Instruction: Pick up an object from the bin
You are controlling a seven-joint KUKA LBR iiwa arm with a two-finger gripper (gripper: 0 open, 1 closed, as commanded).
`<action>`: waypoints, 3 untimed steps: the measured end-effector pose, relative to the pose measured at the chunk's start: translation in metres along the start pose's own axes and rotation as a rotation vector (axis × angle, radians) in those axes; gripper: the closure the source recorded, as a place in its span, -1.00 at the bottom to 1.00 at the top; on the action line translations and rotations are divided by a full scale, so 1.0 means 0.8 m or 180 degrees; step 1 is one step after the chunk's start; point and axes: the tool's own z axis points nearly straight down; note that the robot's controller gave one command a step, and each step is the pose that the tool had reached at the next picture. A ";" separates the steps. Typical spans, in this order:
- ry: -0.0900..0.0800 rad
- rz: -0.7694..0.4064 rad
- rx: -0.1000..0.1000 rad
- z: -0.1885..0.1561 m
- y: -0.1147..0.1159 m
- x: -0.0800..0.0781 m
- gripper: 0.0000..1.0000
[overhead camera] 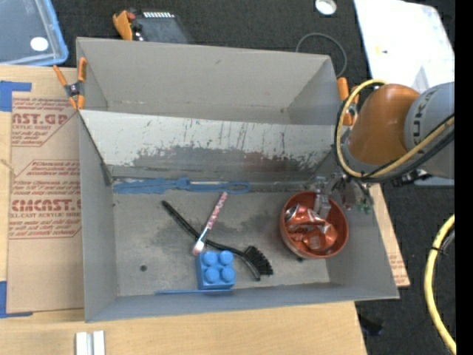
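Clutter is lying centre-front: black brush (255,259), pink toothbrush (214,214), blue brick (216,268). Right of it my hand (323,207) is hovering over the red bowl (287,226); apart or together, I cannot tell. I'm judging the bowl light, rigid, slick, best pinched at the rim.

- We see soft, even light falling from above on the grey metal bin (207,72). Its sloping back wall is bright and its bottom duller.
- Shadows are short and faint: a thin one hugs the black long-handled brush (251,256) and another the blue studded plastic brick (216,269).
- We note small glints on the shiny red round bowl (284,224) and a broad, soft highlight on the robot's rounded orange cover (380,124).
- The white paper sheet (403,35) at the top right glares almost blank against the dark carpet (244,13).
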 end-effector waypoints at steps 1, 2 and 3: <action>0.0000 -0.0001 0.0001 0.000 0.000 0.000 1.00; 0.0018 -0.0008 0.0000 -0.092 0.005 0.035 1.00; 0.0018 -0.0007 -0.0002 -0.187 0.016 0.032 1.00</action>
